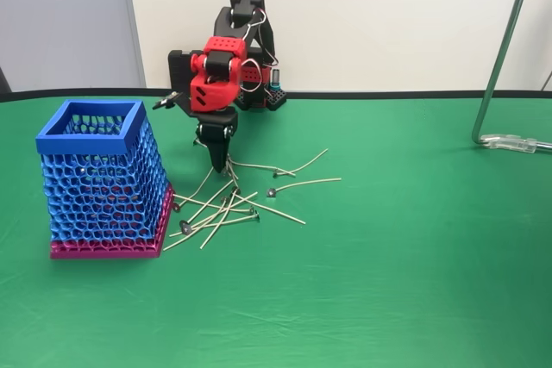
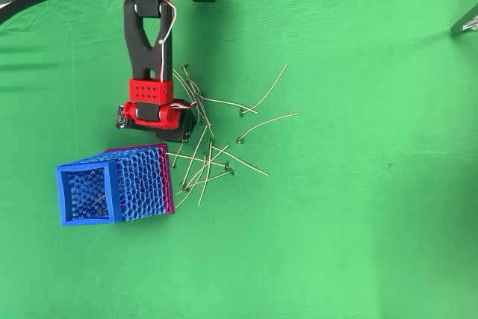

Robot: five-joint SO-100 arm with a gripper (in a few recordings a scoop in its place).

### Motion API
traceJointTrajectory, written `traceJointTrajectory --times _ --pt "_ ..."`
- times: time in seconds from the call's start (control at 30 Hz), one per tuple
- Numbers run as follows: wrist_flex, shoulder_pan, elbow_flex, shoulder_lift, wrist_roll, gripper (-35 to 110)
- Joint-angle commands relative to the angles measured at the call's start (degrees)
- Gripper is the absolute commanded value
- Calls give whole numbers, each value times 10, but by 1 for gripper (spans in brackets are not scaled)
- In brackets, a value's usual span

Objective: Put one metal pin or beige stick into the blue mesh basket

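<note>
The gripper [image 1: 219, 161] points down into the far edge of a loose heap of thin beige sticks [image 1: 226, 208] with small round metal heads; whether its black fingers pinch one cannot be told. The honeycomb-mesh blue basket [image 1: 103, 180] stands upright just left of the heap on the green cloth table [image 1: 397, 265].

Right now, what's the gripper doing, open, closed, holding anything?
Gripper: pointed down with its tips at the pile of pins beside the blue mesh basket; it is shut, but whether it is gripping a pin cannot be told.
</note>
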State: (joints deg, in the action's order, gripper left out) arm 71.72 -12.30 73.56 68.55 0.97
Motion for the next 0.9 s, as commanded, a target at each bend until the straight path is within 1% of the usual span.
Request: traceJointTrajectory --times 0.0,0.3,0.57,0.87 --pt "4 -8 1 56 -8 1" --pt "39 -12 13 150 -19 1" --pt "39 -20 67 301 -40 1" --pt "47 -87 33 409 -79 1"
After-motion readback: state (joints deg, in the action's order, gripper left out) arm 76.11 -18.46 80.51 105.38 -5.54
